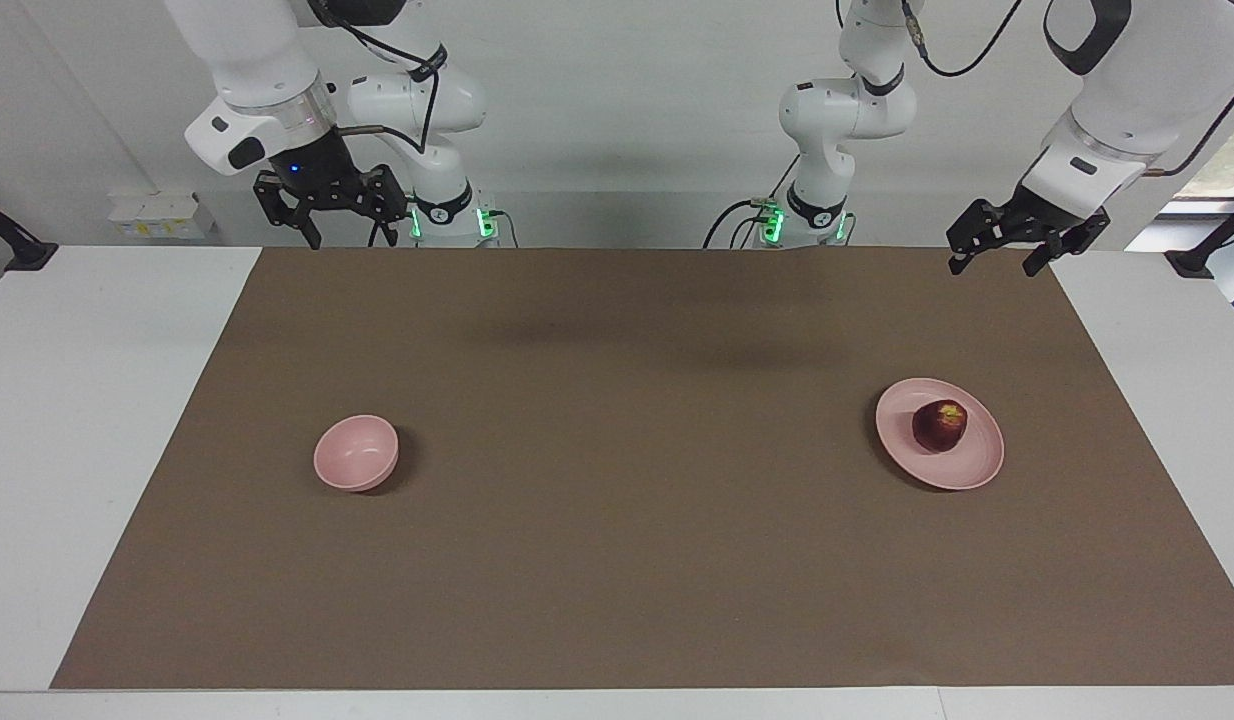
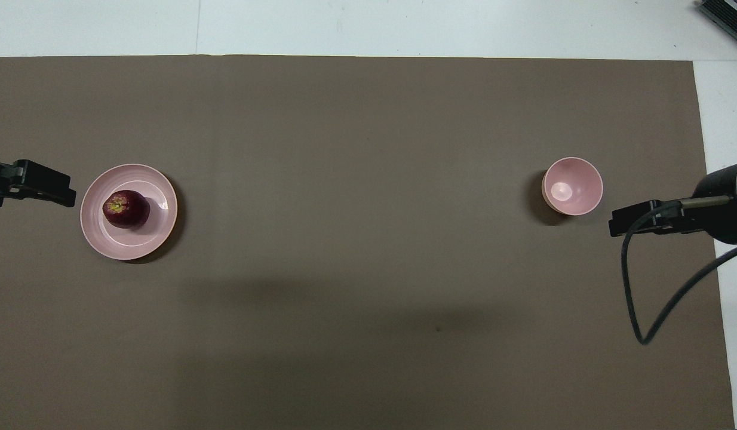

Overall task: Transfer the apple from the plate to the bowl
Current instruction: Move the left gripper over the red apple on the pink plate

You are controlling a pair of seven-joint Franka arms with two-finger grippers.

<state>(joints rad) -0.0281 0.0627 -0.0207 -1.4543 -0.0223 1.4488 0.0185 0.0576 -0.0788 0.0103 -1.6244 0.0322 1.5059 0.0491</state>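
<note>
1. The apple [image 1: 940, 426] sits on the plate [image 1: 985, 455] toward the left arm's end of the table, a little off the plate's middle; nothing has been lifted yet.
2. The bowl [image 1: 356, 453] stands empty toward the right arm's end, well apart from the plate.
3. Your left gripper [image 1: 1004, 256] hangs in the air over the mat's left end near the plate, fingers spread apart and holding nothing. It is the natural choice for the pick.
4. The right gripper [image 1: 345, 222] waits raised over the mat's right end, fingers apart and empty.
5. Bring the left gripper straight above the apple before descending; read contact from the facing view.
6. Straddle the apple at its widest part, since a round, smooth fruit will likely squirt out of a high pinch.
7. Close gently and lift clear of the low rim before carrying it across, so the plate does not drag.
</note>
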